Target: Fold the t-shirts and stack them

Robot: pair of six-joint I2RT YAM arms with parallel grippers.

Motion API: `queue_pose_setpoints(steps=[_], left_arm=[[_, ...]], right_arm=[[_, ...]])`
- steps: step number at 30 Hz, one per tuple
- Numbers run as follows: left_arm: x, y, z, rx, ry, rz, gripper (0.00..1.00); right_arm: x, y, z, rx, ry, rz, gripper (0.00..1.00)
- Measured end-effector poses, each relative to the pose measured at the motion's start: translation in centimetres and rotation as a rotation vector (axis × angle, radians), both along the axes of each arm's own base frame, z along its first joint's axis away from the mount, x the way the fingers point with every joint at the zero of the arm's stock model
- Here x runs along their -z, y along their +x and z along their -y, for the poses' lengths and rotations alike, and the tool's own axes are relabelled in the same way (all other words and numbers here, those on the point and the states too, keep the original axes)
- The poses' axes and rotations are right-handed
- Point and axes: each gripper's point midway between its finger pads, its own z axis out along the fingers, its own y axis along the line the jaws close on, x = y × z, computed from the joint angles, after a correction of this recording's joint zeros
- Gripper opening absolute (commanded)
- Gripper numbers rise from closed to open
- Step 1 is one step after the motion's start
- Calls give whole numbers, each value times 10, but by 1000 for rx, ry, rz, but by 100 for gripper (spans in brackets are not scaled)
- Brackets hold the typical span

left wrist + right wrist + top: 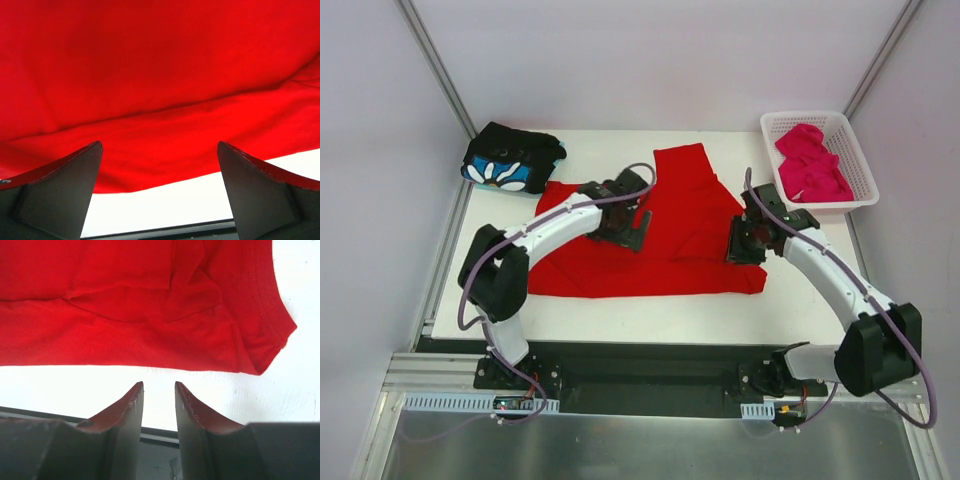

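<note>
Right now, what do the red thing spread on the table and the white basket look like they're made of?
Red shirt: soft matte knit cloth, likely cotton; it wrinkles, folds and shows a stitched hem. Basket: rigid white plastic, probably, with a slight sheen; its walls are a moulded lattice of small holes.

So the white lattice plastic basket (855, 165) sat at the far right corner of the white table (650, 315), turned a bit off square to the edges. Two bare aluminium frame posts (435, 60) slanted up past the far corners against plain pale walls (650, 55). Along the near edge ran a black rail (640, 375), with a brushed metal sheet (640, 445) in front of it.
</note>
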Motion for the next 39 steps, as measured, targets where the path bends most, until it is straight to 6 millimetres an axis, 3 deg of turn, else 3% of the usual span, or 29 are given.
queue_pose_setpoints(steps=[6,13,21,25,31,39], left_arm=[[6,-4,50,169,21,120,95],[6,4,100,298,-139,259,87],[-18,3,160,395,-438,292,84],[-15,-5,186,460,-531,240,84],[15,-21,204,512,-536,141,83],[36,-24,203,528,-414,133,84]], right_arm=[[-32,-6,6,36,34,110,34],[-66,-29,15,68,80,203,34],[-68,-50,23,72,70,173,34],[-73,-58,26,72,65,163,34],[-89,-61,27,73,81,199,34],[-90,-64,26,67,87,190,34]])
